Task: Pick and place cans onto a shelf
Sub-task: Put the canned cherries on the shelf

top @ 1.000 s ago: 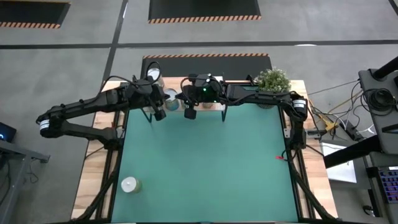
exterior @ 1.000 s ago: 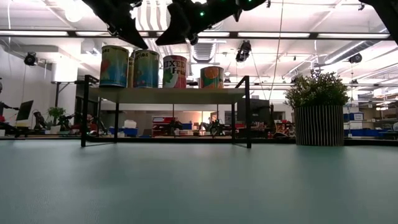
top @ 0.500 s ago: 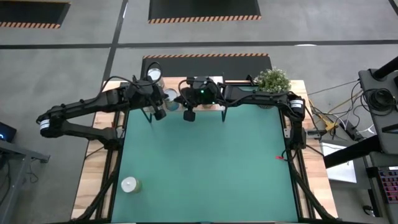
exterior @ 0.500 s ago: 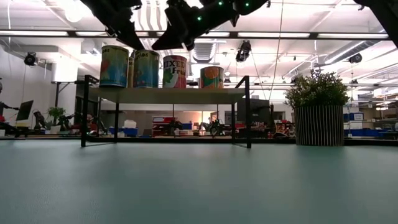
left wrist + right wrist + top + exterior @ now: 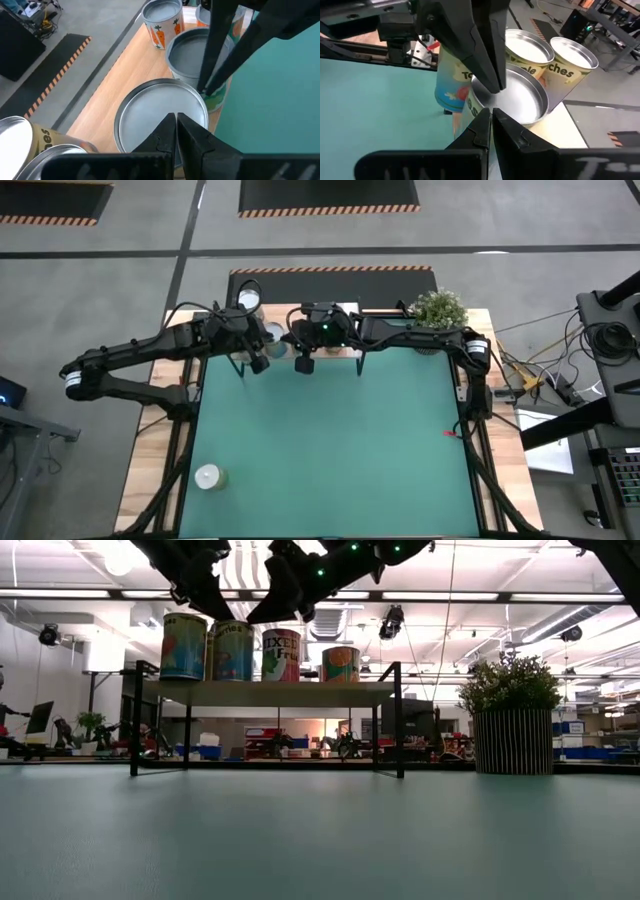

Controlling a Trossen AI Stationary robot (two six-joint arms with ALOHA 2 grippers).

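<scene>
The wooden shelf (image 5: 265,692) stands at the table's far edge on black legs, with several cans on it: a yellow-teal one (image 5: 183,645), a teal one (image 5: 232,650), a reddish one (image 5: 281,655) and an orange one (image 5: 341,663). My left gripper (image 5: 259,364) is shut and hovers just over a silvery can top (image 5: 150,107). My right gripper (image 5: 305,364) is shut beside it, over the edge of the same can top. In the low view both grippers (image 5: 215,608) (image 5: 265,612) hang just above the cans. One white-topped can (image 5: 207,477) stands on the table's near left.
A potted green plant (image 5: 438,310) stands at the far right beside the shelf. Another can (image 5: 247,298) stands on the shelf at its back left. The green mat (image 5: 330,450) lies open between the shelf and the near edge.
Both grippers have stayed shut above the shelf's cans. My right gripper has shifted slightly toward the table's left and tipped a little; my left gripper has barely moved. The cans have not moved.
</scene>
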